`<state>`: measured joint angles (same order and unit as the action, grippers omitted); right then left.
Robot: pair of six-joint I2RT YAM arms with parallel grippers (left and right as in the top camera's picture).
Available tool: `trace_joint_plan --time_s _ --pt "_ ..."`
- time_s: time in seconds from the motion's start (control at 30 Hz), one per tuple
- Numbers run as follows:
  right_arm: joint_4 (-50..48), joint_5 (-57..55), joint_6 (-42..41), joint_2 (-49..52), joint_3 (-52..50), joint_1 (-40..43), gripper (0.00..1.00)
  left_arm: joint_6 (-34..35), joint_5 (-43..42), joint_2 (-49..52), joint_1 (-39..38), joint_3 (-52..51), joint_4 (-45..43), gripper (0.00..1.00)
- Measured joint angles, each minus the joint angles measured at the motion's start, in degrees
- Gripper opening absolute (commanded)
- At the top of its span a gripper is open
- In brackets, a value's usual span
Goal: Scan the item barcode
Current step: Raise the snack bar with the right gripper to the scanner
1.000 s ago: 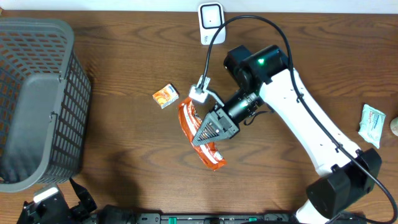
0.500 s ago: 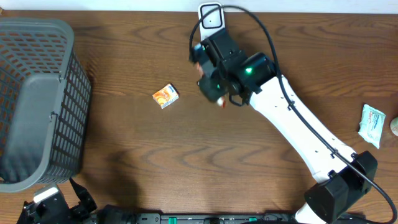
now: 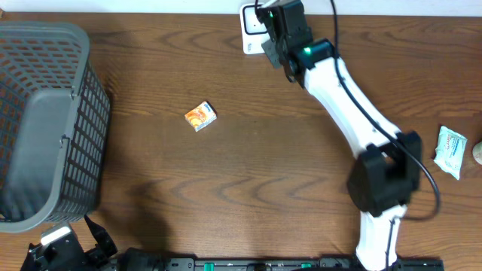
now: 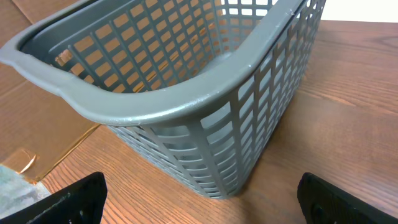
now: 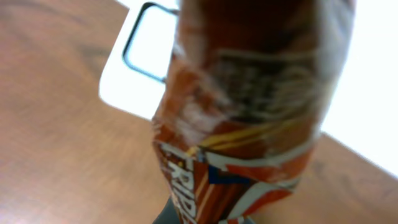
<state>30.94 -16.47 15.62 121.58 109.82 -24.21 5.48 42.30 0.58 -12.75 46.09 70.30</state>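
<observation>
My right gripper (image 3: 271, 38) reaches to the far edge of the brown wooden table (image 3: 248, 173), clamped tight on a crinkly orange and red foil snack packet (image 5: 249, 124). In the right wrist camera the snack packet fills most of the view, blurred and upright. It is held just in front of a white rectangular scanner (image 5: 134, 68) with a dark-outlined window; I cannot tell whether the two touch. My left gripper (image 4: 202, 202) sits at the near left corner with its fingers spread wide, holding nothing. It faces a grey plastic lattice basket (image 4: 186, 112). A small orange cardboard box (image 3: 200, 116) lies alone mid-table. A white sachet (image 3: 450, 150) lies at the right edge.
</observation>
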Motion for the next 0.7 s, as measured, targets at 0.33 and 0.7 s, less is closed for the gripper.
trace_joint_plan --time_s 0.33,0.7 --pt "-2.6 -12.28 16.13 22.08 29.33 -0.74 0.01 0.0 0.02 0.0 0.0 0.0 0.02 0.98" --pt "-11.78 -21.79 31.23 33.24 32.65 -2.03 0.01 0.0 0.0 0.0 0.0 0.0 0.02 0.98"
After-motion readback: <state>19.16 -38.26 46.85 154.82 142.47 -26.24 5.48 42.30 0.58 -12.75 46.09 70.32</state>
